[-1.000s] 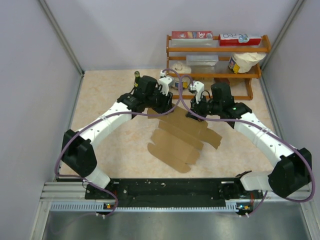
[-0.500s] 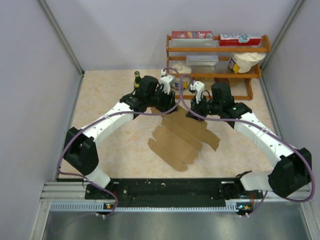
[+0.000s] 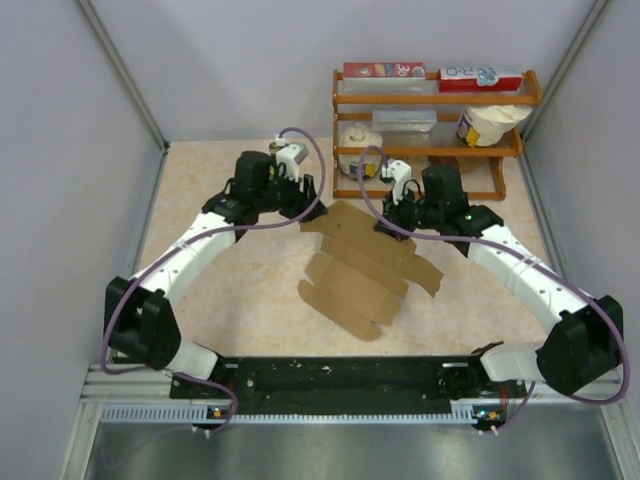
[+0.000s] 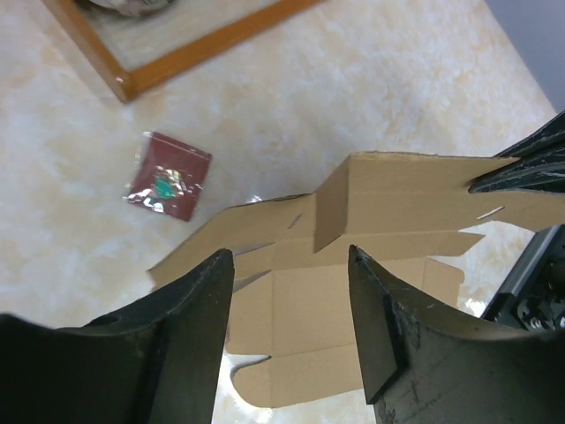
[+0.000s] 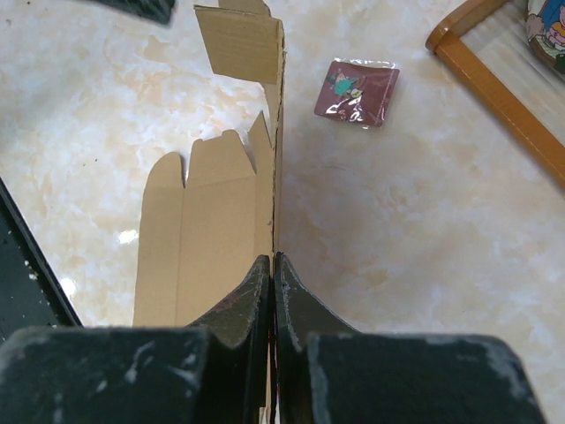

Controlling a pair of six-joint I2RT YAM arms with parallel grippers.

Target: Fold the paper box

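The paper box [image 3: 360, 268] is a plain brown cardboard sheet with rounded flaps, partly folded, on the table's middle. In the right wrist view my right gripper [image 5: 273, 260] is shut on the upright edge of the paper box [image 5: 212, 230]. From above, the right gripper [image 3: 386, 226] sits at the sheet's far right part. My left gripper [image 3: 303, 188] hovers just left of the sheet's far corner, clear of it. In the left wrist view the left gripper [image 4: 291, 258] is open, and the paper box [image 4: 353, 291] lies beyond its fingers with one panel raised.
A wooden rack [image 3: 430, 100] with printed cartons and a tub stands at the back right. A small dark-red card [image 4: 168, 177] lies on the table near the rack's base [image 4: 203, 44], also seen as the card [image 5: 357, 88]. A small bottle [image 3: 273, 152] stands behind the left arm.
My left arm has drawn back to the left, off the sheet's far edge, and its jaws have widened. The right gripper has kept its hold in place.
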